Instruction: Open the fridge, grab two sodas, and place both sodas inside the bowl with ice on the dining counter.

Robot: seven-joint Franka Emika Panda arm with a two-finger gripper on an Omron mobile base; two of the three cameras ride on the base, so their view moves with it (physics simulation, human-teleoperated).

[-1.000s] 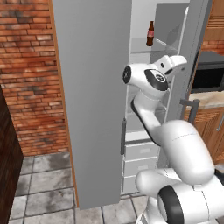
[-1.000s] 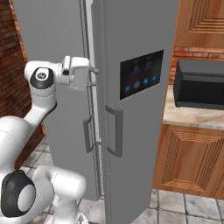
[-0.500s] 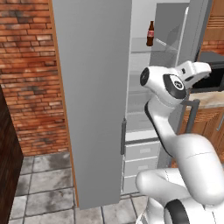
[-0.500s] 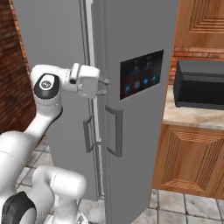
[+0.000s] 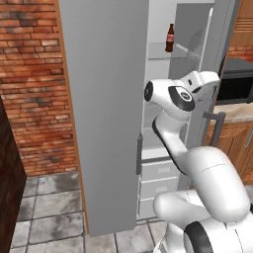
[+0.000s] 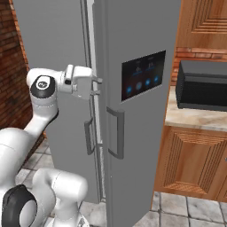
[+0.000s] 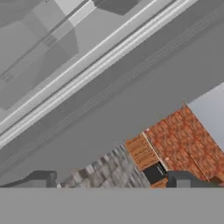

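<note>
Brick-walled kitchen: arm bent level toward the fridge (image 6: 133, 53), its released pincer (image 6: 97, 87) at the door gap.

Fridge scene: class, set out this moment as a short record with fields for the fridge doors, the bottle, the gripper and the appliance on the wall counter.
left door: closed on the fridge
right door: swung well open
cola bottle: upright on a glass shelf inside
gripper: open, empty, at the gap between the doors
black microwave: on the wall counter
</note>
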